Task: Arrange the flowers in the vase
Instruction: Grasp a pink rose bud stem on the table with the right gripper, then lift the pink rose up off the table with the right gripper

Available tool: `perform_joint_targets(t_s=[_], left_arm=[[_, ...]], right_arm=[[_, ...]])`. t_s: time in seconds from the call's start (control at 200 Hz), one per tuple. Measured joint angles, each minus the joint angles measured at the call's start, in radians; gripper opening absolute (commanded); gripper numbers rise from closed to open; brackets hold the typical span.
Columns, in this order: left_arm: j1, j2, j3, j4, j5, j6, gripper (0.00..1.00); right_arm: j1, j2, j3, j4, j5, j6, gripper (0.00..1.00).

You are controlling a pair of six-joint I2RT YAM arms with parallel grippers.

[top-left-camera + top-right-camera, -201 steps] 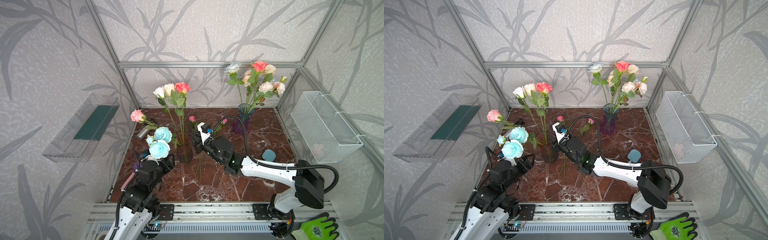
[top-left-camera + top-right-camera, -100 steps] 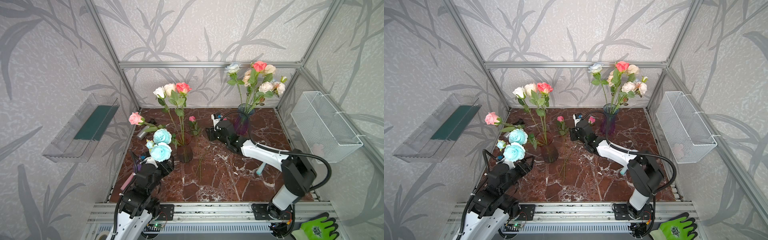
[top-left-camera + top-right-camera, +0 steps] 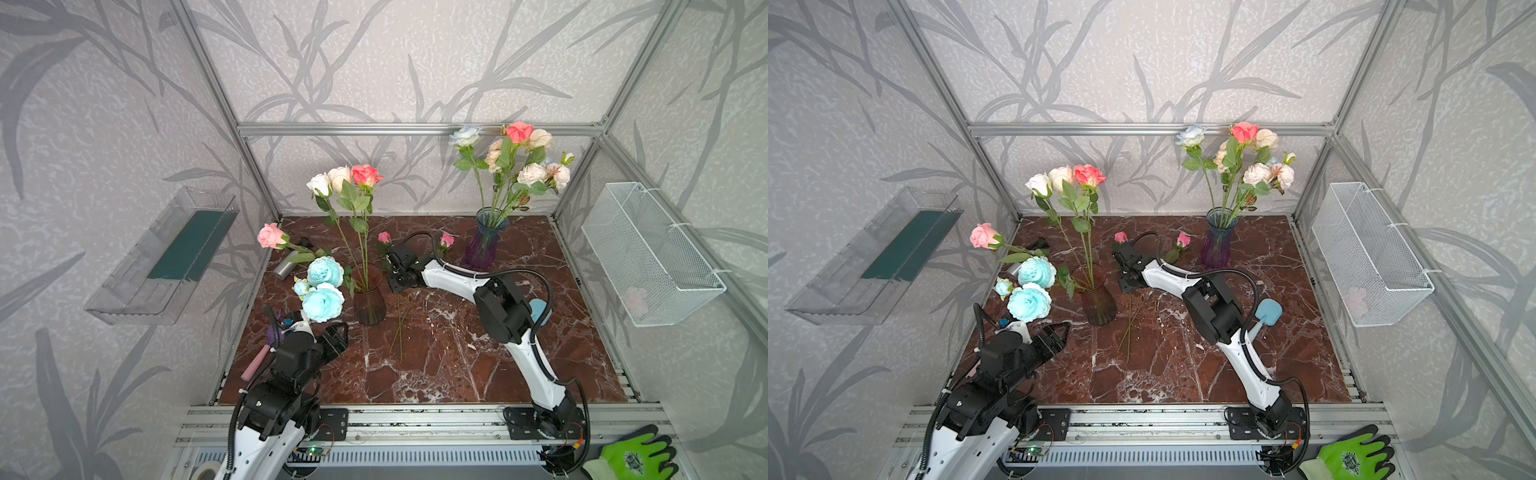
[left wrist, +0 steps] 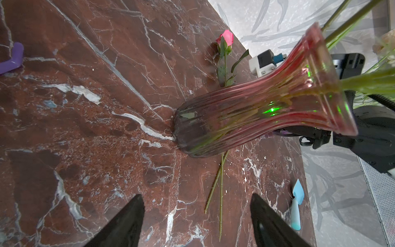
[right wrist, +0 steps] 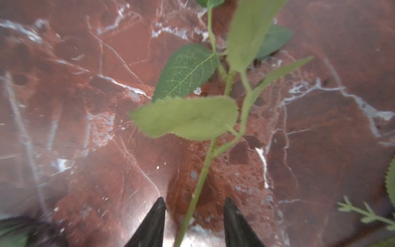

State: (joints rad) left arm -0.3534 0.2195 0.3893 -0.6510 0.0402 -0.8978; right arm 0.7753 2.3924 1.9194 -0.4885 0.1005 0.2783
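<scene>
Marble tabletop (image 3: 436, 374) bears a brownish vase (image 3: 369, 309), a purple vase (image 3: 482, 249) (both upright) and two loose roses (image 3: 384, 238).

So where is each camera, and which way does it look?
Top views: high in front, looking down at the table; both arms, left gripper and right gripper show.
Left wrist: on the left arm, facing the reddish vase; fingertips show.
Right wrist: on the right arm, over a leafy stem; fingertips show.
Shared: top views see that vase too.
</scene>
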Motion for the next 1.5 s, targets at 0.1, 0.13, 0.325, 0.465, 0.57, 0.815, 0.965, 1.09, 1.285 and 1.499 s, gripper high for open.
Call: perform_joint_targets(t_s=[0.1,0.13,0.325,0.465,0.57,0.815,0.965,1.09,1.285,1.499], left_arm=[[0.0,0.006,0.0,0.001,0.007,0.0,0.79],[0.0,0.007,0.0,0.001,0.008,0.0,0.79],[0.0,0.018,0.0,0.011,0.011,0.006,0.79],[0.0,0.036,0.002,0.016,0.011,0.009,0.79],[0.0,0.044,0.003,0.017,0.01,0.011,0.79],[0.0,0.053,0.007,0.025,0.01,0.016,0.79],[0.0,0.08,0.023,0.051,0.01,0.016,0.79],[0.0,0.119,0.023,0.086,0.011,0.016,0.79],[0.0,0.167,0.017,0.161,0.023,0.007,0.79],[0.0,0.198,0.0,0.214,0.037,0.002,0.79]], right_arm=[[0.013,0.048,0.09,-0.059,0.031,-0.002,0.31],[0.014,0.059,0.113,-0.076,0.036,0.0,0.25],[0.005,0.072,0.145,-0.116,0.013,0.041,0.12],[-0.024,-0.01,0.011,-0.061,-0.065,0.092,0.06],[-0.048,-0.098,-0.112,0.013,-0.126,0.137,0.05],[-0.07,-0.321,-0.313,0.238,-0.193,0.208,0.03],[-0.076,-0.438,-0.467,0.402,-0.225,0.248,0.02],[-0.095,-0.552,-0.672,0.565,-0.24,0.277,0.02],[-0.129,-0.695,-0.863,0.711,-0.233,0.303,0.02],[-0.14,-0.84,-0.942,0.818,-0.214,0.305,0.02]])
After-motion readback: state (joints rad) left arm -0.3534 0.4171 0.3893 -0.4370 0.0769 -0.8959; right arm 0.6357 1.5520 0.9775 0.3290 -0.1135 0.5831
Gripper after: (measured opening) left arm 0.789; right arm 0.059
